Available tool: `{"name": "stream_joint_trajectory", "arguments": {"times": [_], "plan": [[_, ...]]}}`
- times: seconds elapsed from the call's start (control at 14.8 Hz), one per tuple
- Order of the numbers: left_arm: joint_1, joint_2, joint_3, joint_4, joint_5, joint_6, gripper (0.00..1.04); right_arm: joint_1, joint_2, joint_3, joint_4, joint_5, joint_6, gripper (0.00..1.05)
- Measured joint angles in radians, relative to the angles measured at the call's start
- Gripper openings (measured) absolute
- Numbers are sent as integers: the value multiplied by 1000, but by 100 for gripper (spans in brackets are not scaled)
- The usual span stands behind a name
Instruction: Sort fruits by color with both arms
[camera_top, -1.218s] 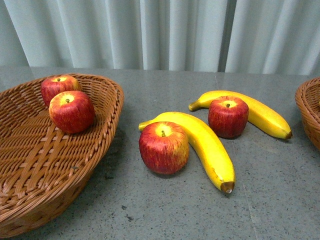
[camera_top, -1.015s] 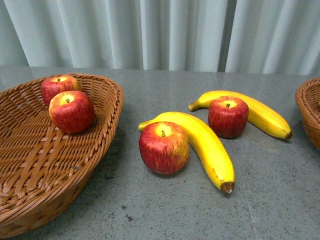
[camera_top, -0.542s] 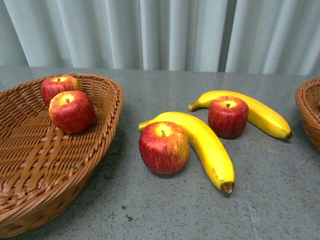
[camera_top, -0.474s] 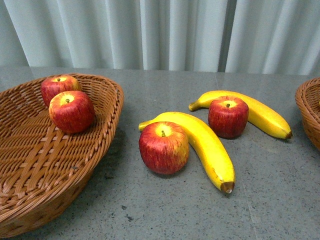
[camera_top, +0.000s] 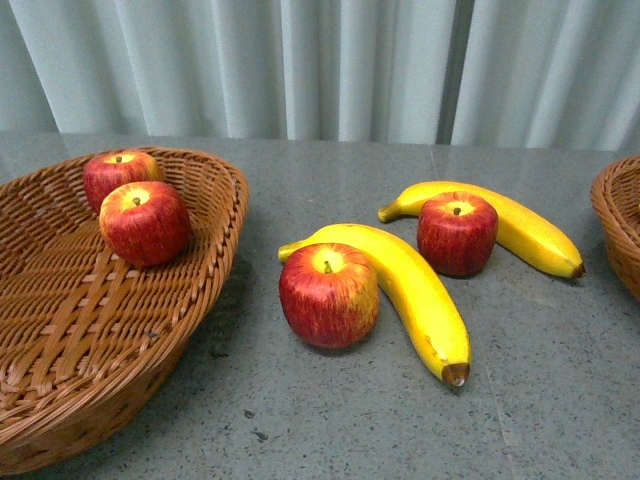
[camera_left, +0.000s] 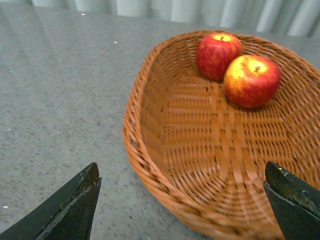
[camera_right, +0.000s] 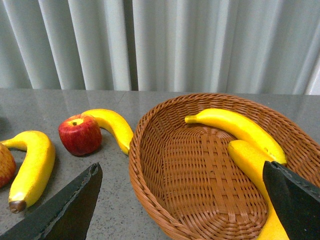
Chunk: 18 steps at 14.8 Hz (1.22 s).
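Observation:
Two red apples (camera_top: 117, 172) (camera_top: 144, 222) lie in the left wicker basket (camera_top: 225, 215). Two more apples (camera_top: 329, 294) (camera_top: 457, 233) sit on the table, each against a yellow banana (camera_top: 410, 285) (camera_top: 520, 228). Neither arm shows in the front view. My left gripper (camera_left: 182, 207) is open and empty, above the near rim of the left basket (camera_left: 150, 170), with its two apples (camera_left: 218, 48) (camera_left: 251, 81) at the far end. My right gripper (camera_right: 180, 205) is open and empty over the right basket (camera_right: 145, 165), which holds three bananas (camera_right: 235, 127) (camera_right: 255, 165).
The right basket's edge (camera_top: 615, 225) shows at the far right of the front view. The right wrist view also shows a table apple (camera_right: 80, 134) and two table bananas (camera_right: 115, 127) (camera_right: 32, 160) beside that basket. A pale curtain hangs behind the grey table (camera_top: 350, 420).

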Motion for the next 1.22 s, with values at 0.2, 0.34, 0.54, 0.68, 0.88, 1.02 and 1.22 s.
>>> {"name": "stream_joint_trajectory", "arguments": {"times": [0.2, 0.34, 0.54, 0.68, 0.88, 1.02, 1.22], "plan": [[132, 288, 185, 312, 137, 37, 98, 0, 0, 0, -1, 1, 0, 98], [142, 506, 313, 463, 277, 83, 98, 0, 0, 0, -1, 1, 0, 98], [47, 797, 493, 454, 502, 129, 98, 0, 0, 0, -1, 1, 0, 98], [-39, 943, 591, 434, 585, 155, 98, 0, 0, 0, -1, 1, 0, 98], [-161, 1128, 676, 360, 608, 235, 98, 0, 0, 0, -1, 1, 0, 98], [-211, 1216, 722, 326, 624, 285, 98, 0, 0, 0, -1, 1, 0, 98], [-277, 1371, 792, 216, 607, 425, 98, 0, 0, 0, -1, 1, 0, 98]]}}
